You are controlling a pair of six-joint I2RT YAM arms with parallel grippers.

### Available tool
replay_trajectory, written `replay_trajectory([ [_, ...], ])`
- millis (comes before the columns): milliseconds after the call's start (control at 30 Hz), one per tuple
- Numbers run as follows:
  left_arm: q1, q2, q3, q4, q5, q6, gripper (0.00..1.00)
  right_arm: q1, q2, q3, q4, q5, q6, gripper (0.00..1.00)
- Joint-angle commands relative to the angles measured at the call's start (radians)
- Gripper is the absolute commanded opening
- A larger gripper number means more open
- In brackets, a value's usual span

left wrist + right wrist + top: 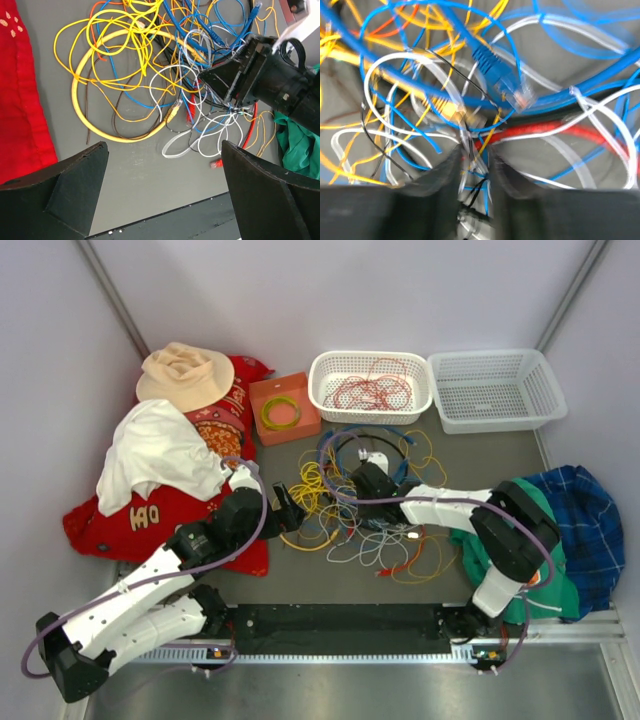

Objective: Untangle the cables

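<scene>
The cables (pixel 365 510) lie in a tangled heap of yellow, blue, white, orange and black wires on the grey table. My left gripper (pixel 292 515) is at the heap's left edge. In the left wrist view it (pixel 164 150) is wide open and empty above bare table, with a thick yellow cable (pixel 95 125) ahead of it. My right gripper (pixel 366 480) is down in the heap's middle. In the blurred right wrist view it (pixel 473 156) is nearly closed on several thin wires, below a blue plug (pixel 501 80). It also shows in the left wrist view (pixel 235 75).
A white basket (pixel 322 370) at the back holds red-orange cables (pixel 370 390); another white basket (pixel 495 390) stands to its right. An orange box (pixel 262 390) holds a green-yellow ring (pixel 281 413). A hat, white cloth and red cloth (pixel 170 510) lie left. Plaid and green cloth (pixel 580 530) lie right.
</scene>
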Motion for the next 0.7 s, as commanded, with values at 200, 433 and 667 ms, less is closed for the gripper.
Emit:
replay_trajectory([
  [200,-0.004,-0.018,0.023,0.04,-0.035,0.006,0.99,0.041,-0.322,-0.09,-0.024,-0.164,0.049,0.0],
  [433,-0.004,-0.041,0.027,0.175,-0.115,0.081,0.99,0.135,-0.586,0.141,-0.274,0.008,-0.08,0.0],
  [667,-0.004,-0.056,0.009,0.399,-0.114,0.176,0.99,0.159,-0.657,0.278,-0.433,0.083,-0.144,0.0],
])
